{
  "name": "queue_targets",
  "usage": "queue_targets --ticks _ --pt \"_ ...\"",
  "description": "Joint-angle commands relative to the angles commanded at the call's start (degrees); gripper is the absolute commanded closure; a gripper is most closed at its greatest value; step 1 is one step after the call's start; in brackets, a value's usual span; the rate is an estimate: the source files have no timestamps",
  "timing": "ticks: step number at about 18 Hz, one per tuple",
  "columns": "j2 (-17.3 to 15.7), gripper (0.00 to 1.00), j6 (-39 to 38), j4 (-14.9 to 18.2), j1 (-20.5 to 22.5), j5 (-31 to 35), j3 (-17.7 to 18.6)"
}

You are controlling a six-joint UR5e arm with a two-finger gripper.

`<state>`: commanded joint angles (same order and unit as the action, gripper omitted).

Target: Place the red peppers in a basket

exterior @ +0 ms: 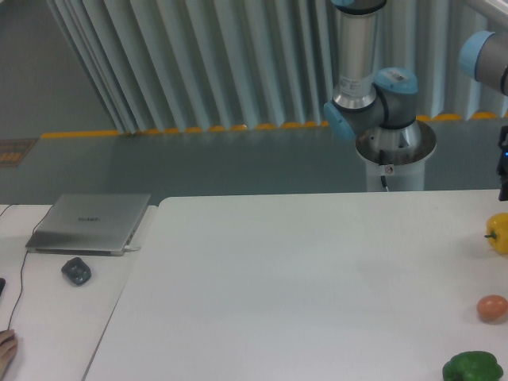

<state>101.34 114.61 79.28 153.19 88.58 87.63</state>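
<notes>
No red pepper shows in the camera view, and no basket shows either; both are out of view. The arm's base (386, 151) stands behind the white table (302, 286), and an arm link (486, 55) runs off the right edge. A dark part hangs at the far right edge (503, 171) above the yellow pepper. It looks like the side of my gripper, cut off by the frame. Its fingers do not show.
A yellow pepper (498, 232), a small orange-brown egg-shaped thing (492, 308) and a green pepper (474, 367) lie along the table's right edge. On the left desk are a closed laptop (89, 222), a dark mouse (76, 271), a cable and a person's fingertips (6, 349).
</notes>
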Motion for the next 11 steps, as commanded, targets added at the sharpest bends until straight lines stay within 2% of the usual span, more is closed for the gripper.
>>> queue_targets --ticks 11 --pt "0.3 0.00 -0.1 -0.1 -0.1 0.8 -0.3"
